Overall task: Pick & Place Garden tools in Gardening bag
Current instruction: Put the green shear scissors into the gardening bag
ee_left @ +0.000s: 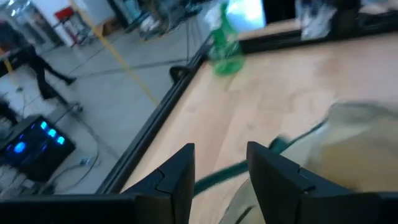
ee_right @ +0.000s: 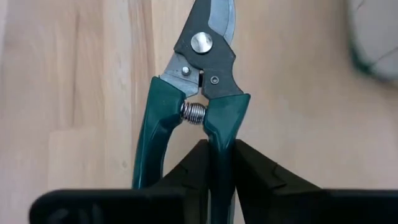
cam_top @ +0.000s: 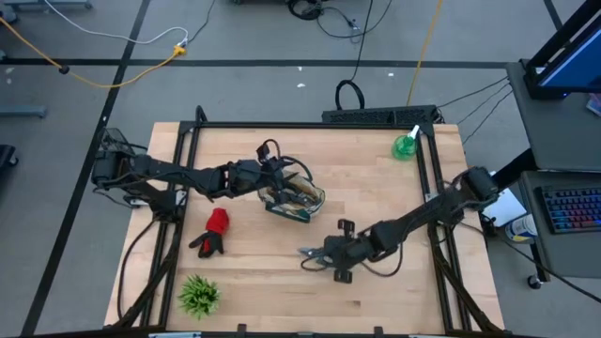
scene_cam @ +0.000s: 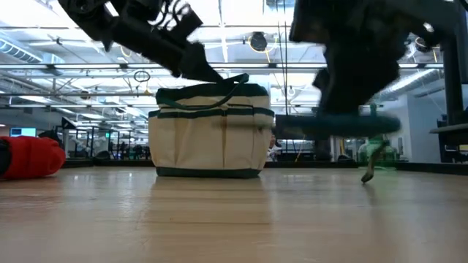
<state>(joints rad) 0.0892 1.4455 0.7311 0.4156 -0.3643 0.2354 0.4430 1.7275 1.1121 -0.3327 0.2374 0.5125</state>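
- Pruners (ee_right: 198, 93) come first in our reading: the right wrist view shows the right hand (ee_right: 217, 163) clamped on one green handle only, the other handle springing free beside it, blades shut.
- From overhead we place that right hand (cam_top: 331, 255) at the near middle of the surface (cam_top: 394, 197), with the pruners' tip (cam_top: 309, 252) poking out toward the left; they are not in the bag yet.
- Just left of them we find the red-and-black glove (cam_top: 214, 232) lying flat, and nearer the front edge a spiky green plant (cam_top: 199, 294), which is no tool.
- Mid-surface sits the gardening bag (cam_top: 293, 197), upright, with something pale already inside it, we judge; overhead we cannot say what.
- Our left hand (cam_top: 274, 172) hovers at the bag's rim; its wrist view shows the fingers (ee_left: 177, 177) parted and empty, a green handle strap between them.
- Farthest off, the green spray bottle (cam_top: 406, 145) waits by the far right corner.
- So glove, bottle and pruners remain, by our count.
- Only the low view shows the bag's (scene_cam: 210, 131) side pockets and standing handles; both it and the overhead view show every remaining tool at once.
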